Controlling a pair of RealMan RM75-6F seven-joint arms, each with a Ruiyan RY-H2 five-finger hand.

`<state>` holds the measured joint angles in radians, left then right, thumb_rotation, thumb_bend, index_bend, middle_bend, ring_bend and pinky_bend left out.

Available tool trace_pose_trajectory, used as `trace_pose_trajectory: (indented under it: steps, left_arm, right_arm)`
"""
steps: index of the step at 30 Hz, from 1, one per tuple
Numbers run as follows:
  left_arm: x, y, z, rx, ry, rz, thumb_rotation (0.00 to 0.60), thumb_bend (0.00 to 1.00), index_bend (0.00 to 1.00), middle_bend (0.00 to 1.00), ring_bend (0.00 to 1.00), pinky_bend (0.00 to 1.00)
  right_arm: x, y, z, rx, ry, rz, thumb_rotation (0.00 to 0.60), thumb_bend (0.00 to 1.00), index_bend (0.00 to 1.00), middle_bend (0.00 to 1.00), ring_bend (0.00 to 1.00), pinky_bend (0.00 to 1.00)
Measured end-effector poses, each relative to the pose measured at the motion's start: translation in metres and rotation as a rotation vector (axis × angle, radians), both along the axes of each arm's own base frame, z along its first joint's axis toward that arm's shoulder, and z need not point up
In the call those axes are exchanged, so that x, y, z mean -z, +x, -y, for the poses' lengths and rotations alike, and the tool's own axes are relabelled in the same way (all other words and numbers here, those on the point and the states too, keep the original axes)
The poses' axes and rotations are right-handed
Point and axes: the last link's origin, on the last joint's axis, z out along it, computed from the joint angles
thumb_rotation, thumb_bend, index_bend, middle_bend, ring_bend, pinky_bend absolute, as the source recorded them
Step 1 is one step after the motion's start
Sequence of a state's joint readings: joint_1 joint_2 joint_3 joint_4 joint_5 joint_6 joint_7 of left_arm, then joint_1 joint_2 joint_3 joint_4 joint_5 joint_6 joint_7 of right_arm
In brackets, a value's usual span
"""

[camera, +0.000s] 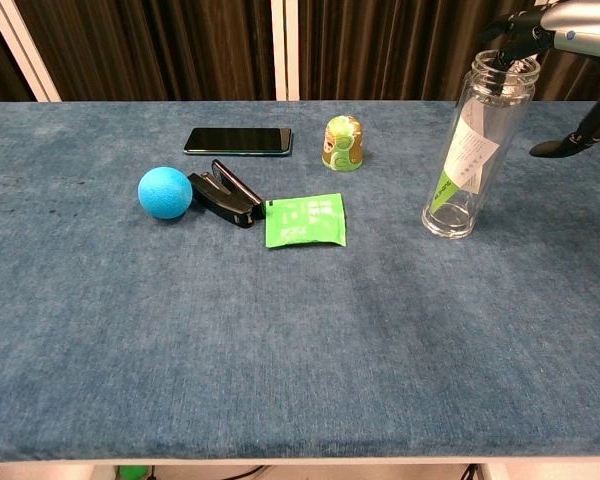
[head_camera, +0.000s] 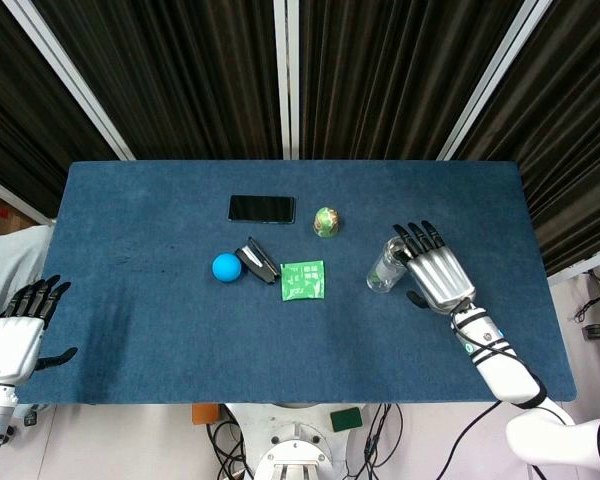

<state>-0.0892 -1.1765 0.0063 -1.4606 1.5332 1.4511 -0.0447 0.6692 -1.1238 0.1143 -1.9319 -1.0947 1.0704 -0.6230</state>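
- Clear bottle [head_camera: 385, 267]: upright on blue surface [head_camera: 160, 320], right of centre, lid off.
- Right hand [head_camera: 437, 268]: fingers spread beside and above bottle rim, nothing held.
- Step judged: approach; next calls for closing around bottle body.
- Left hand [head_camera: 20, 318]: lower left edge, fingers apart, idle.

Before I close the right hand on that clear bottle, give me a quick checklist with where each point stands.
1. Clear plastic bottle upright on the blue table: ok.
2. Right hand beside the bottle, fingers apart and reaching its open rim: ok.
3. Firm contact between fingers and bottle: cannot tell.
4. Space around the bottle: ok; the green sachet and the small green-yellow domed object lie apart from it.
5. Left hand out of the way at the table's left edge, holding nothing: ok.
6. Black phone, blue ball and black clip far from the right hand: ok.
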Motion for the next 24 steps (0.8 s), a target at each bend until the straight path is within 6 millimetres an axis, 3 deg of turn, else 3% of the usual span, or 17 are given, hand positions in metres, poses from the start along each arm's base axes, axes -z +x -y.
trace_pose_trajectory:
  steps: [12, 24]
  left_arm:
    - [0.001, -0.001, 0.001, -0.003, -0.001, 0.000, 0.600, 0.06, 0.08, 0.03, 0.01, 0.10]
    - [0.001, -0.001, 0.001, -0.002, -0.002, 0.002, 0.600, 0.06, 0.08, 0.03, 0.01, 0.10]
  right_arm:
    - [-0.002, 0.002, 0.003, -0.004, -0.011, 0.022, 0.600, 0.21, 0.37, 0.00, 0.00, 0.00]
    - [-0.019, 0.009, -0.008, -0.068, -0.051, 0.109, 0.600, 0.21, 0.19, 0.00, 0.00, 0.00]
